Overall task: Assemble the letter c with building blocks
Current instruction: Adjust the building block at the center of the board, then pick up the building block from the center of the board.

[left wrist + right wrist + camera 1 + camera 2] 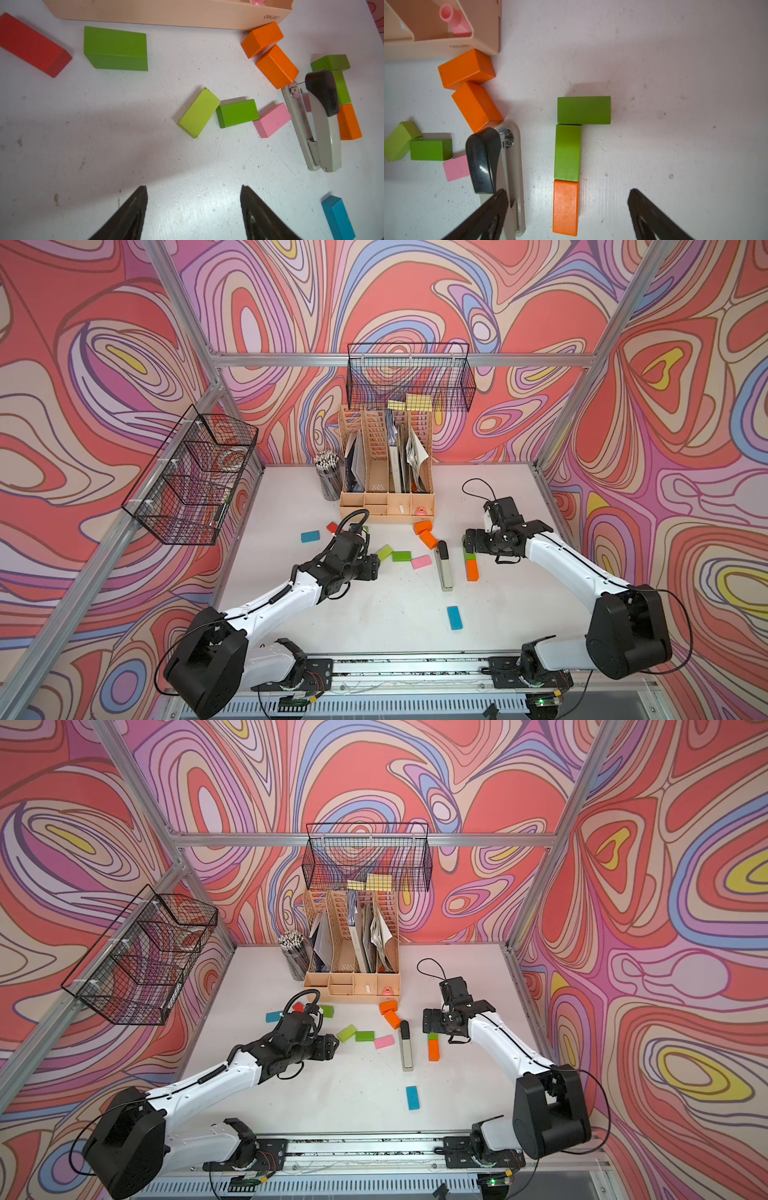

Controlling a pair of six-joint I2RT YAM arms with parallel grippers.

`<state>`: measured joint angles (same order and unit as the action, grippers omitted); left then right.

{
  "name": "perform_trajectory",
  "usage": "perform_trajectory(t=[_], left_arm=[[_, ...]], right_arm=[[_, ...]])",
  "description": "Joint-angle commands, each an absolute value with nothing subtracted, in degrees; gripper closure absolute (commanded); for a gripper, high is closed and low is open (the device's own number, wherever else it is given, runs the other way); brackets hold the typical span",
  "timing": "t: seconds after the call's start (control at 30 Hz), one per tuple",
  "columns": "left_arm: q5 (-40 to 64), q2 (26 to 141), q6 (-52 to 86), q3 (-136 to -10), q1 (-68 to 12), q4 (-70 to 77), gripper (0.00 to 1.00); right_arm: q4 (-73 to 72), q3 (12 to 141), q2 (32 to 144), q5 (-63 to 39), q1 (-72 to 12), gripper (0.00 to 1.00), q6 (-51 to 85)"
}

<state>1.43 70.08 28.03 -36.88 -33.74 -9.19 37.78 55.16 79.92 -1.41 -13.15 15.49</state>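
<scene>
Letter c (567,152) joins two green bricks (584,110), one orange brick (565,207).

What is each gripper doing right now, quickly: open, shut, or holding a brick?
Left gripper: open, holding nothing.
Right gripper: open, holding nothing.

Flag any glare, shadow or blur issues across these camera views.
Left wrist view: broad soft shadow on the white tabletop; lime-green rectangular block is sharp. Right wrist view: small glint on the silver stapler's black handle, nothing washed out. Both top views: even light, blue rectangular block small, slightly soft.
</scene>
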Motion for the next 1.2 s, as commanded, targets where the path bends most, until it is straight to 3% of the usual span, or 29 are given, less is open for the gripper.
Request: perform_trajectory(t=[0.0,0.23,0.5,0.67,1.17], left_arm=[[-0.2,67.7,27.0,-37.6,-33.4,-9.1,0.27],[-4.5,65.2,26.4,-37.9,-33.4,-11.4,0.25],[-9.6,67.5,23.5,-41.2,-33.0,-14.2,0.1],[-11.2,70.8,22.9,-42.1,-31.7,-13.2,0.07],[-2.4,90.4,11.7,-52.4,-22.2,-8.2,0.01]], right_arm=[[37.8,54.0,77.4,-1.8,-12.8,0.05,15.2],[38.2,53.5,75.3,-2.1,-12.8,0.05,15.4],[36.7,52.7,73.6,-4.0,-12.8,0.02,16.4],[35.6,49.4,67.7,-2.3,-12.9,0.02,17.4],[27.8,47.0,70.9,-9.5,-12.8,0.02,18.0]])
